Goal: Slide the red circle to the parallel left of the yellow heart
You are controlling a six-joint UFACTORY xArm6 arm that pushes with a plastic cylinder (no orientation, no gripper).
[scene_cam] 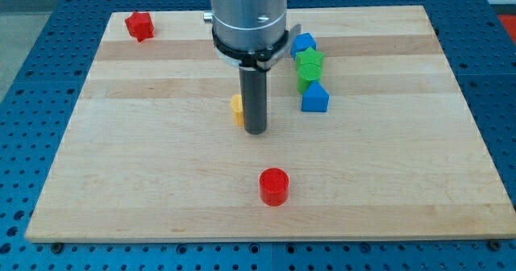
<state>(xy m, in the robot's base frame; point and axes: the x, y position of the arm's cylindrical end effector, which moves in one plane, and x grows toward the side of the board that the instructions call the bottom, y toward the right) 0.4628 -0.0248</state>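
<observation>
The red circle (273,185) lies on the wooden board (145,158) near the view's bottom, a little right of centre. The yellow heart (236,108) sits near the board's middle, mostly hidden behind my rod; only its left edge shows. My tip (255,131) rests on the board just right of the yellow heart and above the red circle, about a block's width or more away from it.
A red block (139,26) sits at the view's top left. A column of blocks stands right of the rod: a blue block (303,43), a green block (309,62), a second green block (307,78) and a blue block (314,97).
</observation>
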